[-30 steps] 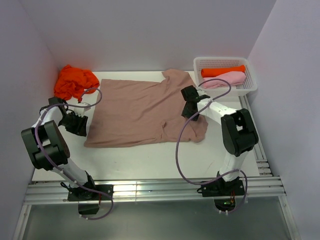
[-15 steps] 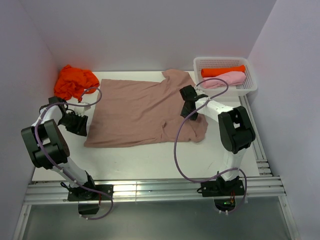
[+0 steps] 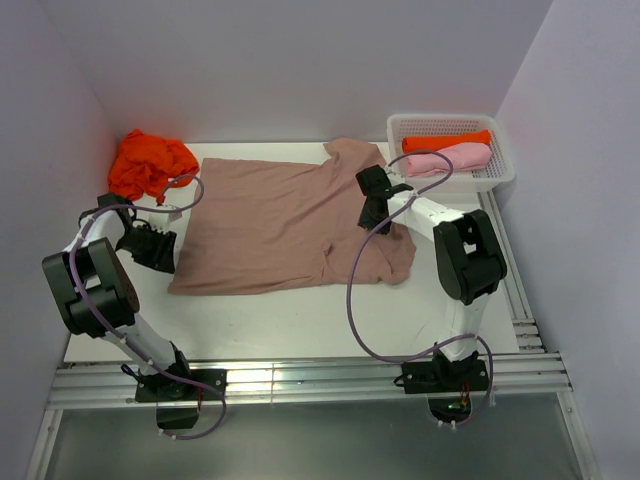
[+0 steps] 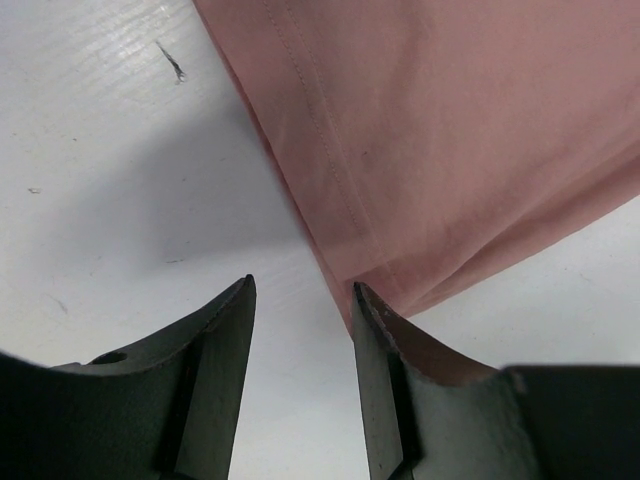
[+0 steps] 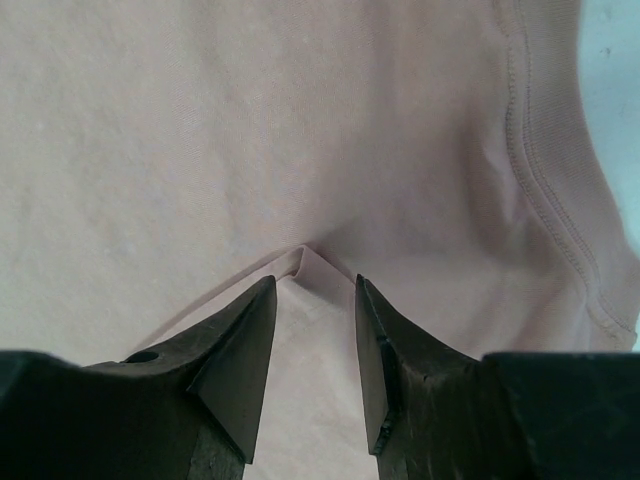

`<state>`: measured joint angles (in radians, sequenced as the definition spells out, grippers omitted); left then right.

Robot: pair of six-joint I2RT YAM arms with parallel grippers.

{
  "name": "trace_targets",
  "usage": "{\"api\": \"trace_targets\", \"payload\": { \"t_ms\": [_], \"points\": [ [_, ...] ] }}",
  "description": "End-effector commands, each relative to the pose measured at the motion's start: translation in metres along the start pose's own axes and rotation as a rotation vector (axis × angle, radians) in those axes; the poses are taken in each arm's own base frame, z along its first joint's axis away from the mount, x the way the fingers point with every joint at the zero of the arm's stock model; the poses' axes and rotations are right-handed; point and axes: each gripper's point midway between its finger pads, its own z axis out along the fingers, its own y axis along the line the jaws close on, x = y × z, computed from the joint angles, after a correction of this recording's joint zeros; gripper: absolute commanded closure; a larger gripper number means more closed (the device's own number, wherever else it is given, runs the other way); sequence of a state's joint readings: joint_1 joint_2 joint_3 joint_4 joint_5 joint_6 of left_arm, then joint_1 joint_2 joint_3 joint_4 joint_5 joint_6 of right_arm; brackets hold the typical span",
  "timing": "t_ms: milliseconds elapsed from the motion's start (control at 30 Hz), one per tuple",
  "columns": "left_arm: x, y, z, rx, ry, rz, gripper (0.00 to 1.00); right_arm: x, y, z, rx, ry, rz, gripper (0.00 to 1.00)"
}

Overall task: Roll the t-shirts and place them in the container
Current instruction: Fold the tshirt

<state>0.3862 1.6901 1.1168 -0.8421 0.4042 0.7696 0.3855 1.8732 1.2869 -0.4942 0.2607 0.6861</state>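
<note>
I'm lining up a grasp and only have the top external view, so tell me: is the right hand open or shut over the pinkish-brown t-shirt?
Observer: The right wrist view shows the right hand open, fingers apart over the pinkish-brown t-shirt, gripping nothing.
Operator: Anything between the fingers to grab?
Observer: Yes, a small raised fold of the cloth sits just ahead of the gap.
Operator: And the left hand?
Observer: The left wrist view shows the left hand open too, with the shirt's hemmed edge just ahead of one fingertip.
</note>
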Motion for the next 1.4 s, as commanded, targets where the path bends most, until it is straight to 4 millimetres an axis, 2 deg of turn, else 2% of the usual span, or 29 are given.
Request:
{"api": "trace_targets", "payload": {
  "t_ms": [0, 100, 200, 233, 267, 367, 467, 567, 733, 900, 1233, 1367],
  "points": [
    [-0.006, -0.009, -0.001, 0.043, -0.013, 0.017, 0.51, -0.005, 0.011, 0.000, -0.024, -0.024, -0.015, 0.56],
    [-0.003, -0.014, 0.003, 0.054, -0.007, 0.022, 0.49, -0.002, 0.011, 0.003, -0.022, -0.018, -0.021, 0.57],
    [-0.004, -0.019, 0.005, 0.067, -0.008, 0.028, 0.48, 0.002, 0.012, 0.006, -0.029, -0.010, -0.019, 0.62],
    [-0.002, -0.021, 0.006, 0.071, -0.004, 0.027, 0.48, 0.002, 0.012, 0.005, -0.031, -0.010, -0.017, 0.65],
    [-0.002, -0.021, 0.005, 0.073, -0.004, 0.026, 0.48, 0.004, 0.011, 0.006, -0.030, -0.010, -0.017, 0.74],
    [0.001, -0.025, 0.007, 0.089, 0.008, 0.028, 0.48, 0.005, 0.011, 0.004, -0.039, -0.013, -0.008, 0.86],
    [0.006, -0.027, 0.007, 0.083, 0.023, 0.035, 0.47, 0.004, 0.013, -0.001, -0.046, -0.021, -0.009, 0.95],
    [0.009, -0.024, 0.004, 0.050, 0.027, 0.044, 0.44, 0.003, 0.014, -0.005, -0.055, -0.032, -0.003, 1.00],
    [0.009, -0.024, -0.002, 0.035, 0.013, 0.020, 0.37, 0.000, 0.015, -0.014, -0.069, -0.065, -0.003, 1.00],
    [0.014, -0.028, 0.000, 0.054, 0.028, -0.037, 0.36, -0.007, 0.020, -0.024, -0.102, -0.110, 0.002, 1.00],
    [0.034, -0.013, 0.011, 0.051, 0.096, -0.171, 0.35, -0.021, 0.037, -0.037, -0.161, -0.174, -0.015, 1.00],
    [0.040, -0.015, 0.016, 0.060, 0.104, -0.194, 0.34, -0.023, 0.042, -0.041, -0.171, -0.186, -0.029, 1.00]
  ]
}}
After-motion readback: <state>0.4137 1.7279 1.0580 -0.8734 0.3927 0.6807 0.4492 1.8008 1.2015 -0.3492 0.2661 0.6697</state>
